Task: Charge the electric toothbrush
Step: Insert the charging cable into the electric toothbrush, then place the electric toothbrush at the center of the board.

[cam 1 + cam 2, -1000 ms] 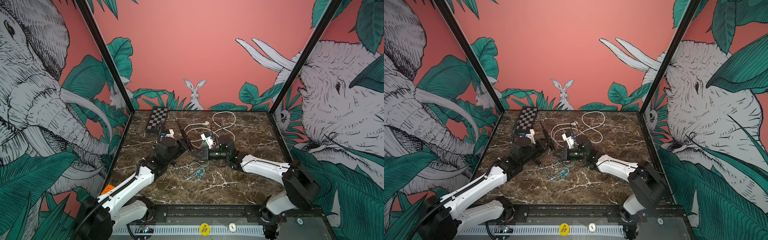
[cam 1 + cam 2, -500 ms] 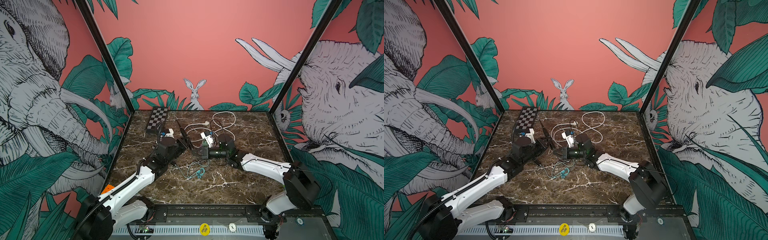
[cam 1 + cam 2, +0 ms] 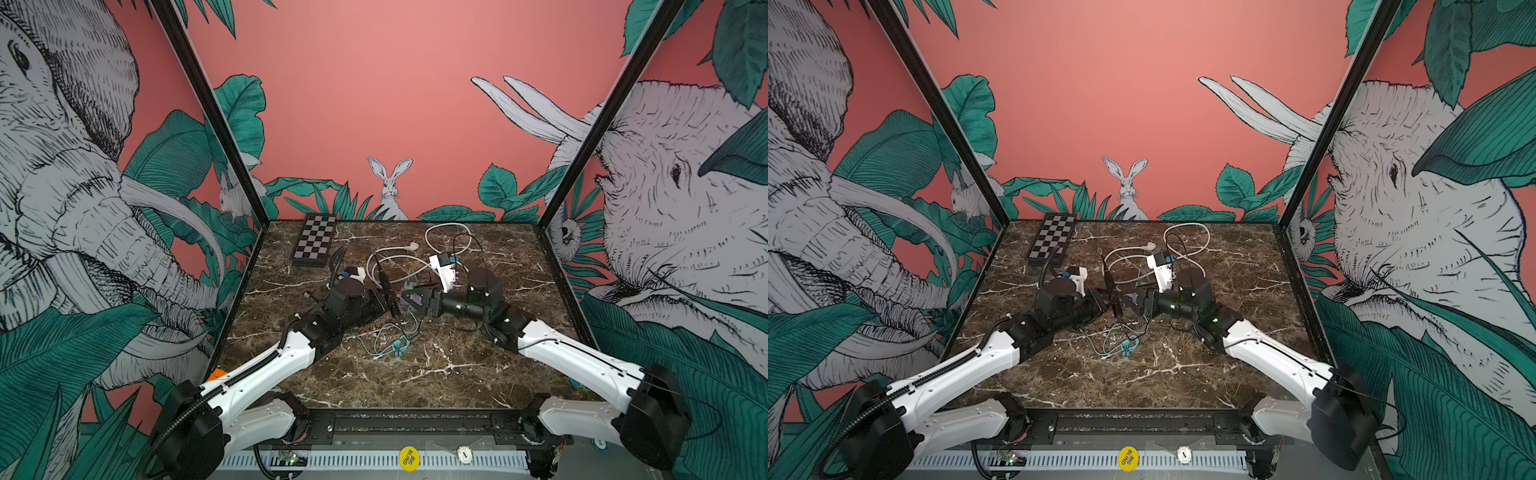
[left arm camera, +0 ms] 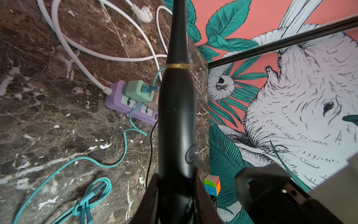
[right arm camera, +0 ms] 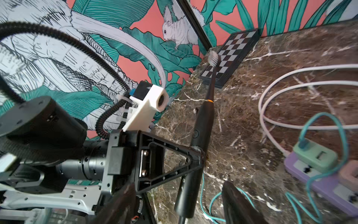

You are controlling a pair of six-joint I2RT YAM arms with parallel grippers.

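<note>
Left gripper (image 4: 175,183) clamps the toothbrush (image 4: 177,120) by its handle, tilted over the table; right gripper (image 5: 178,185) is spread apart around its base. The black cable (image 4: 150,155) seems plugged in (socket hidden): retreat straight, without snagging.

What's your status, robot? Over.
Left gripper shut on toothbrush, tilted up. Right gripper open, by its base. Teal cable coiled nearby.

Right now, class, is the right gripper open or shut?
Open: the right gripper shows its fingers well apart in its wrist view, either side of the toothbrush held by the left gripper.
</note>
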